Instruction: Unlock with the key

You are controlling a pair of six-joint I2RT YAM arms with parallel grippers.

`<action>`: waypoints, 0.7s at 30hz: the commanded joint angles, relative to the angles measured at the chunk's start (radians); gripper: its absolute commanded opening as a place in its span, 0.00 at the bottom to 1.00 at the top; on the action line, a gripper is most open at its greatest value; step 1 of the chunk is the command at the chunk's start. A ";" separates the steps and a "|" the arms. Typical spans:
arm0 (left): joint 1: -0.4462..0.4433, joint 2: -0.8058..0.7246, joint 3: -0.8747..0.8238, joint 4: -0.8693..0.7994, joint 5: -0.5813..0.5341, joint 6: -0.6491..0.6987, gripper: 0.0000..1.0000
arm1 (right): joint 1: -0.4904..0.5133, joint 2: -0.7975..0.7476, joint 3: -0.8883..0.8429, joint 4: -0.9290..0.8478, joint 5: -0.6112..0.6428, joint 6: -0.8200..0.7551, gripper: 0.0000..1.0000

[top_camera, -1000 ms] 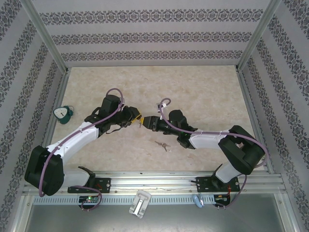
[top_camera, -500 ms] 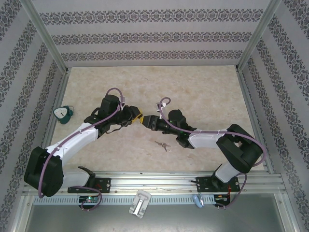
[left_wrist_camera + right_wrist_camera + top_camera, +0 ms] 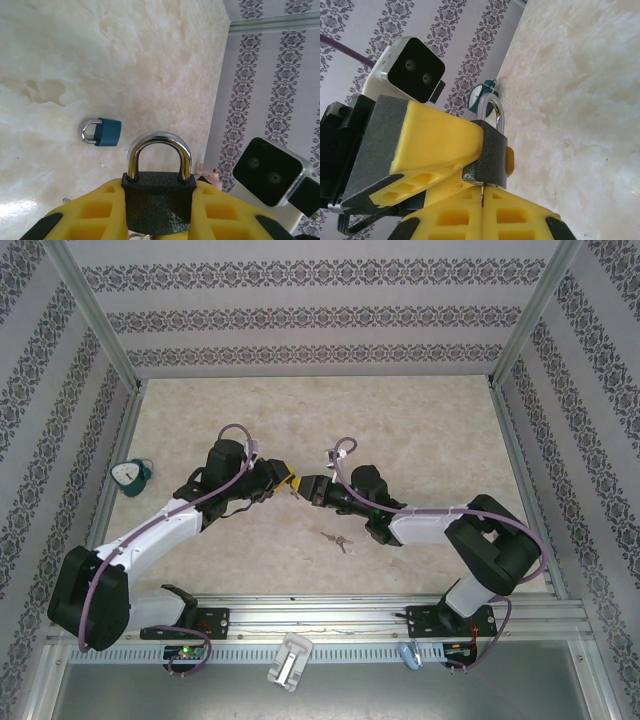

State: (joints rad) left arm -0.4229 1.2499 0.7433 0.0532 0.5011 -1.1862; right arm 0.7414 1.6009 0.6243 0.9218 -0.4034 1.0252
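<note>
Holding padlock: left gripper [image 3: 281, 481] clamps the black padlock [image 3: 159, 197] by its body. The shackle points up and clear, and the keyhole end faces the other arm.
Key [image 3: 482, 194]: a thin blade runs from the tips of the right gripper [image 3: 309, 487] into the padlock's underside.
Right jaws: pinched flat on the key, probably set to turn it.
Where: the padlock hangs above the table [image 3: 420, 430], between the two arms.
Shackle: looks seated, so I'd say it is not unlocked yet.
Spares: a blue padlock [image 3: 107, 132] and loose keys [image 3: 338, 540] lie on the table, apart from the work.
</note>
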 commanded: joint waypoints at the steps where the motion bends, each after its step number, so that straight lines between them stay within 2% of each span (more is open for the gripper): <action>1: 0.003 -0.030 -0.011 0.161 0.056 -0.029 0.15 | -0.002 0.021 0.014 0.083 -0.036 0.022 0.02; 11: 0.003 -0.029 -0.071 0.397 0.103 -0.099 0.10 | -0.008 0.074 0.005 0.245 -0.073 0.117 0.00; 21: 0.003 -0.037 -0.088 0.494 0.121 -0.123 0.09 | -0.015 0.104 0.006 0.345 -0.099 0.180 0.00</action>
State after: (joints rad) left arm -0.4034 1.2366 0.6533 0.3653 0.5171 -1.2690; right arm 0.7101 1.6733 0.6235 1.1751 -0.4229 1.1698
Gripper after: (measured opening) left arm 0.251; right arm 0.058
